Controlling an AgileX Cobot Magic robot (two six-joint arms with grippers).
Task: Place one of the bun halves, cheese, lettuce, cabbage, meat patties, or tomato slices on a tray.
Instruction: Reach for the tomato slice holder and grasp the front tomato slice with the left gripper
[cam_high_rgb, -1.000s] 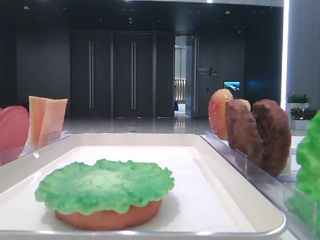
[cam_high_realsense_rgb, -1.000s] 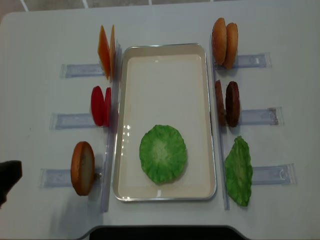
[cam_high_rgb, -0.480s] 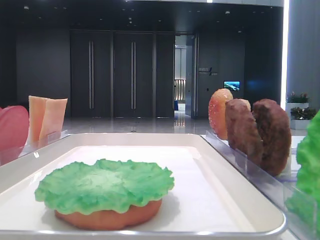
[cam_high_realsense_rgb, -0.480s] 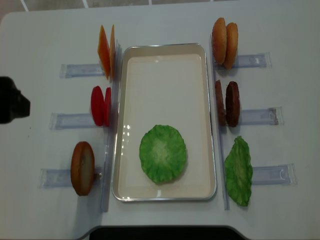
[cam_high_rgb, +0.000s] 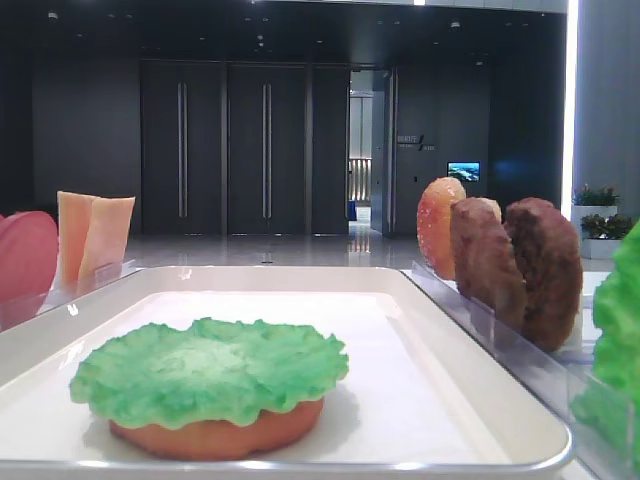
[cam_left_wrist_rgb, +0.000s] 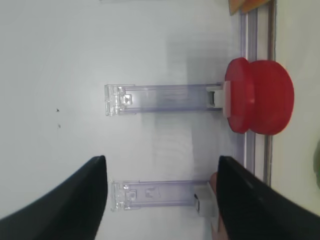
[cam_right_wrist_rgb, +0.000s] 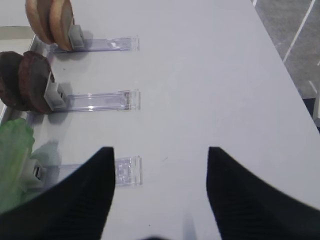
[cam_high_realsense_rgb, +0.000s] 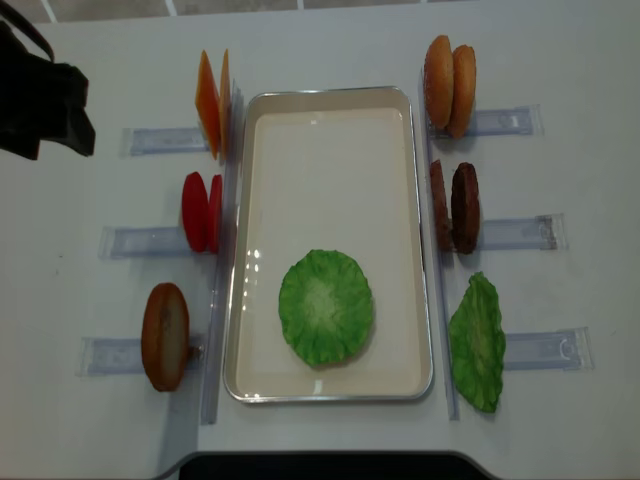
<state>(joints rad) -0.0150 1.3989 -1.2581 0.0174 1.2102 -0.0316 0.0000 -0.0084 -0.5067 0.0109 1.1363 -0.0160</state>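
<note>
Left gripper (cam_left_wrist_rgb: 160, 200) has moved fast in the last second: in the overhead view it went from the near left edge of the counter (cam_high_realsense_rgb: 90, 420), beside the seeded bun, up past the tomato row to the far left corner, level with the cheese (cam_high_realsense_rgb: 212, 100). Fingers spread wide, nothing between them. In the left wrist view the tomato slices (cam_left_wrist_rgb: 260, 102) stand on edge in their clear holder (cam_left_wrist_rgb: 165, 97), ahead of the gripper and toward its right finger (cam_left_wrist_rgb: 250, 205); a second holder lies between the fingers, and a pale edge at the right finger is probably the bun, can't tell for sure.

Right gripper (cam_right_wrist_rgb: 160, 190) also apart and empty, hovering over bare counter; meat patties (cam_right_wrist_rgb: 25, 80) and two bun halves (cam_right_wrist_rgb: 50, 20) are ahead and to its left, with a spare lettuce leaf (cam_right_wrist_rgb: 12, 160) just left of its left finger.

Nothing else moved. Tray (cam_high_realsense_rgb: 330, 100) holds lettuce (cam_high_realsense_rgb: 325, 305) lying on a flat bun half (cam_high_rgb: 215, 435), near end of the tray, well to the right of the left gripper. So two layers are already placed. Judging by the travel, the left arm is lining up on the left row, tomato or cheese, for the next piece; no grasp begun yet.
</note>
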